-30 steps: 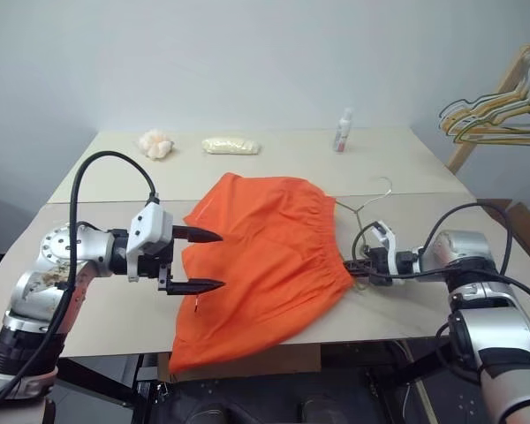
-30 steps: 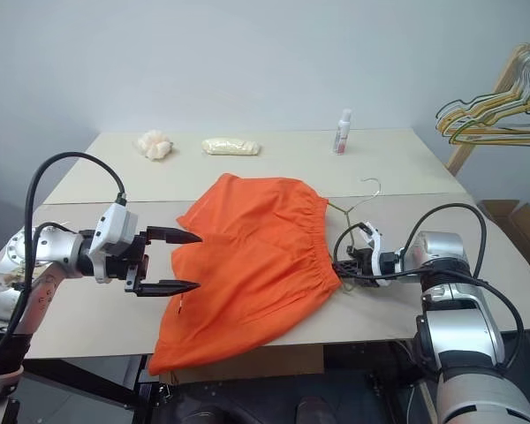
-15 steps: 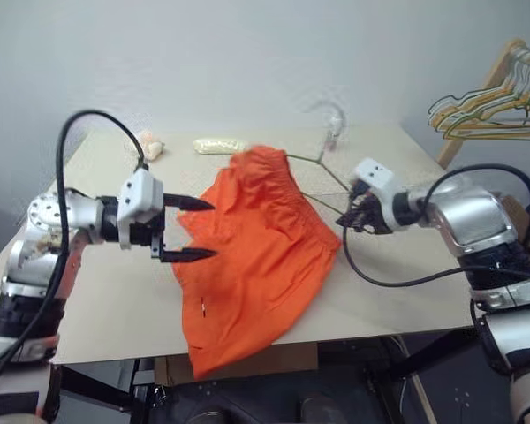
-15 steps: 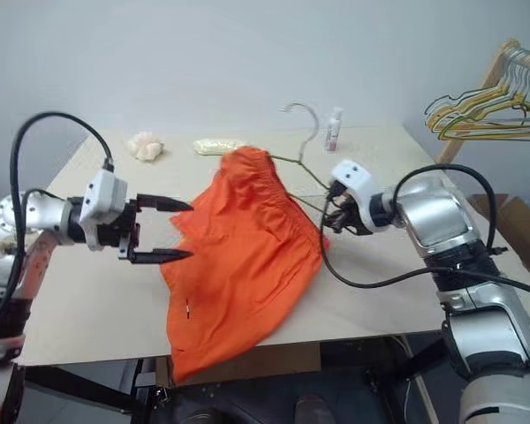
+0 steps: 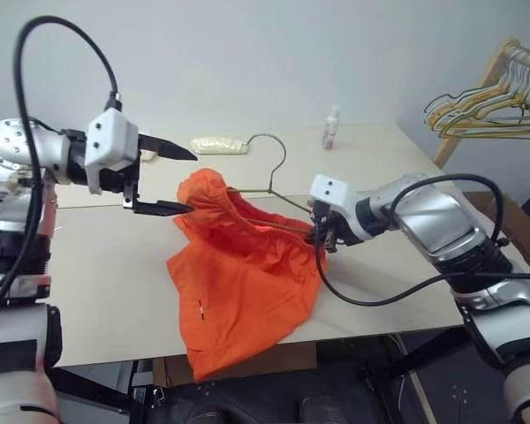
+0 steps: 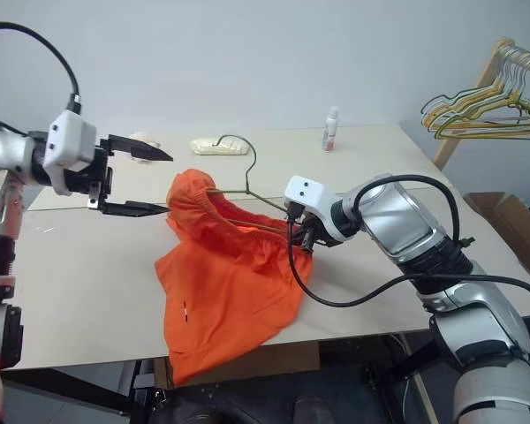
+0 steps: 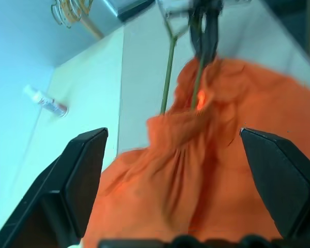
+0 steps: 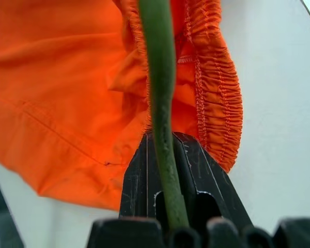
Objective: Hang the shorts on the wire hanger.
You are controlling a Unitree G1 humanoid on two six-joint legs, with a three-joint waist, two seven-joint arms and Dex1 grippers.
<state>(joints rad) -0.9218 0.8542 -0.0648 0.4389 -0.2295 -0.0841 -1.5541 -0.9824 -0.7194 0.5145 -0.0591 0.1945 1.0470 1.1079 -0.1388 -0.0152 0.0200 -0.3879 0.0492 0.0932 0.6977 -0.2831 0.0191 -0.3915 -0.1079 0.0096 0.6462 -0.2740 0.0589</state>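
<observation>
Now, shorts [image 5: 247,274] draped on wire hanger [image 5: 267,184]

1 pair of orange shorts [image 5: 243,283], 1 wire hanger [image 5: 267,177], 2 grippers, left gripper [image 5: 178,180] and right gripper [image 5: 321,237], 1 small bottle [image 5: 332,128] at 12 o'clock, 1 pale bag [image 5: 216,144], 1 bunch of hangers [image 5: 481,115] at 2 o'clock.

A plain, pale grey-white wall [image 5: 274,53] closes the scene behind a light beige table [image 5: 97,283] made of two tops butted together, the seam running across its width. At the right stands a light wooden rack [image 5: 477,97] carrying a bunch of yellow, green and dark hangers [image 5: 481,115], and on the far half of the table sit a small spray bottle [image 5: 332,128], a pale oblong packet [image 5: 215,144] and a whitish lump [image 6: 147,139]. Lighting is even and diffuse, with dark floor [image 5: 247,406] visible under the near edge
</observation>
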